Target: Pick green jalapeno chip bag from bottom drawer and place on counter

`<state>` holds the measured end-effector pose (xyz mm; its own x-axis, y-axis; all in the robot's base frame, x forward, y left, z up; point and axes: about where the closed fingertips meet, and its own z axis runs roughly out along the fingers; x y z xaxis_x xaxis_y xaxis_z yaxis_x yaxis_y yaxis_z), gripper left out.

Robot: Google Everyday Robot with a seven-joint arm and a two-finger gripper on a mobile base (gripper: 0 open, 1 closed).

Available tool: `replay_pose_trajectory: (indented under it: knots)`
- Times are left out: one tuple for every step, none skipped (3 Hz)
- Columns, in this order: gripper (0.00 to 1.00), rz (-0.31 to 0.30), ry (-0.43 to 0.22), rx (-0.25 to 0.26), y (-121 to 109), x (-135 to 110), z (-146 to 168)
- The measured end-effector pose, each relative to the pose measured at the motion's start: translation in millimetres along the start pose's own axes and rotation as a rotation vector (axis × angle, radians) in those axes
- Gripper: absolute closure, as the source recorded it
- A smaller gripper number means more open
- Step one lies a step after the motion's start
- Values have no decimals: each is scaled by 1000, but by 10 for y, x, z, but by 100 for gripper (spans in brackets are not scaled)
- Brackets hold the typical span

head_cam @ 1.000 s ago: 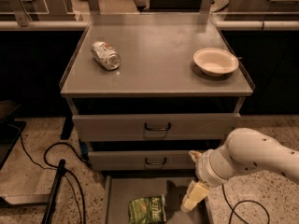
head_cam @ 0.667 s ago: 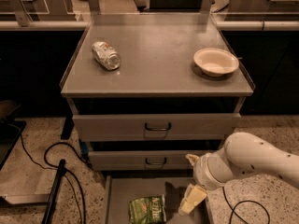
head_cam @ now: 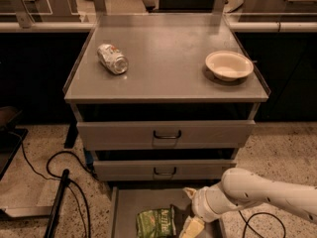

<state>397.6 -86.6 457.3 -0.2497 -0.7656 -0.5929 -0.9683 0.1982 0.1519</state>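
Note:
The green jalapeno chip bag lies on the grey floor of the open bottom drawer, at the picture's lower edge. My gripper is on the white arm that comes in from the right. It hangs low over the drawer, just right of the bag, with its pale fingers spread apart and nothing between them. The bag's right edge is not hidden by the gripper. The counter is the grey cabinet top above.
A crushed silver can lies at the counter's left and a cream bowl at its right. Two upper drawers with black handles are shut. Black cables and a black pole lie on the floor at left.
My arm and gripper have moved down and slightly left, closer to the chip bag's right side. The bag, can and bowl have not moved.

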Motion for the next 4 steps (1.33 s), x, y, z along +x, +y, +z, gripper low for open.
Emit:
replay_pose_trajectory:
  knots:
    - [0,0,0,0,0,0,0]
    - [0,15,-32,-14,32,28,185]
    - [0,55,-62,-37,-25,150,712]
    - [0,74,-60,-24,-160,262,1094]
